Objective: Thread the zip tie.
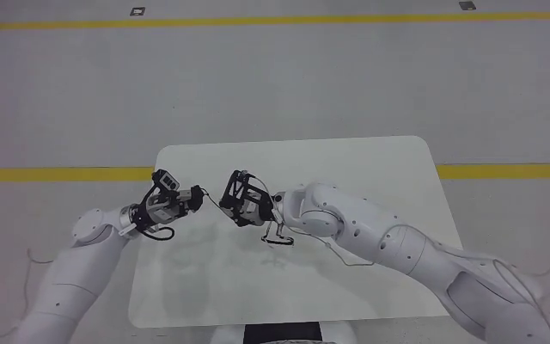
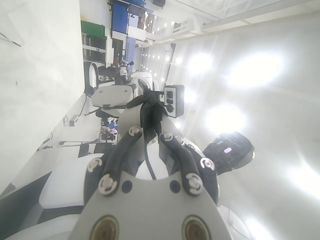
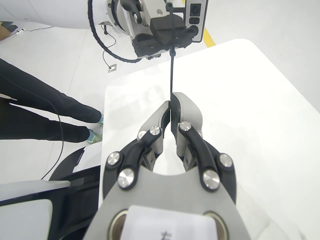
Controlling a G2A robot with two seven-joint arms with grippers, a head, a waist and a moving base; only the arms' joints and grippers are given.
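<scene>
Black zip tie (image 3: 172,76) pinched by left gripper (image 3: 173,35) and right gripper (image 3: 170,108), tail hidden.

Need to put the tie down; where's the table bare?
Bare: the table at its far right corner, beyond the right arm, and the near strip between the two arms. Crowded: left of centre, where the left gripper and right gripper hold the zip tie, plus a small dark item under the right arm.

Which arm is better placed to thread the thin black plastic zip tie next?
Probably the right: the right gripper pinches the black zip tie's strap end, while the left gripper clamps it beside its head.
</scene>
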